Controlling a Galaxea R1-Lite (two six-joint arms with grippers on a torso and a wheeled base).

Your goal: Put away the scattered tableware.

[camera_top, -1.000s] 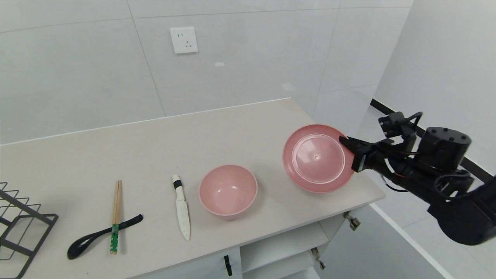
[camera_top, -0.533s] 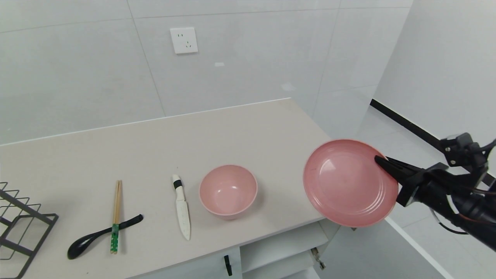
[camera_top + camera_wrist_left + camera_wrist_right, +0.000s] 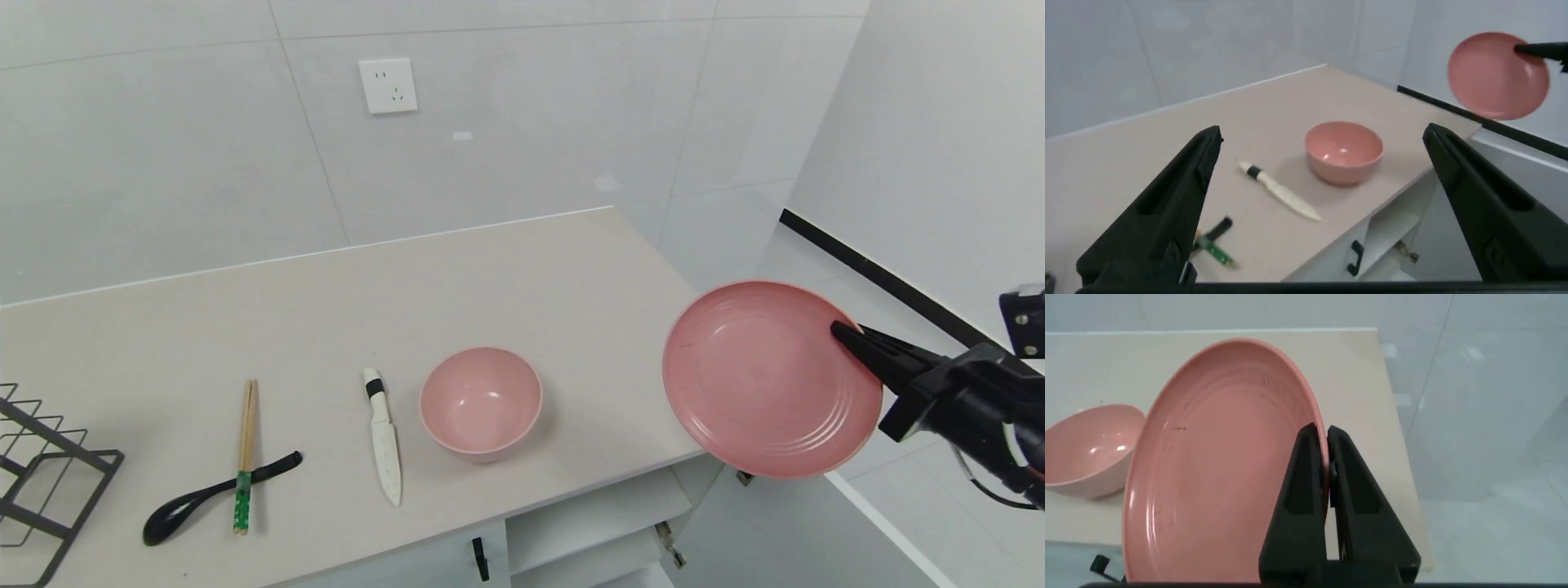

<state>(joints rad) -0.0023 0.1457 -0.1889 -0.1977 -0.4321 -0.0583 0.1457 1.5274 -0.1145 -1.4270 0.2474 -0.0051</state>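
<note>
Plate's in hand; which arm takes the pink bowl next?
Left, probably. The right gripper is shut on the round pink plate, held past the end of the counter; the left gripper is open, empty, facing the round pink bowl.

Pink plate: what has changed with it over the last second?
The right gripper, shut on the round pink plastic plate, swung it rightward off the beige counter, flipping its upper face into view. Pink bowl, white knife, wooden chopsticks, black spoon stayed put.

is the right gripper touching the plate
Touching. The right wrist view shows the right gripper with its jaws clamped on the plate at its rim, no gap.
</note>
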